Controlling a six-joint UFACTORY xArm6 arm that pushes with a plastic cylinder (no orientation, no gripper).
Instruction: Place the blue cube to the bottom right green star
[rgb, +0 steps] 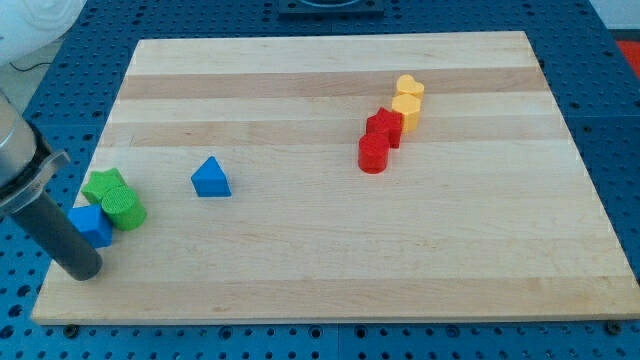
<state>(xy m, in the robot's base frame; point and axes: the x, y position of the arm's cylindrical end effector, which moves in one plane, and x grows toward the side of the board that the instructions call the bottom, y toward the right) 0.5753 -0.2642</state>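
Observation:
The blue cube (92, 225) lies near the board's left edge, toward the view's bottom left. The green star (104, 185) sits just above it and slightly right. A green cylinder (125, 208) touches the star's lower right and the cube's right side. My tip (82, 270) rests on the board directly below the blue cube, at its lower left, very close or touching. The thick dark rod rises from it toward the upper left.
A blue triangle (211, 178) lies right of the green blocks. At the upper right a red cylinder (373, 153), a red star (384, 127), a yellow hexagon (405, 111) and a yellow heart (409, 88) form a diagonal row. The wooden board (320, 250) has its left edge close to the tip.

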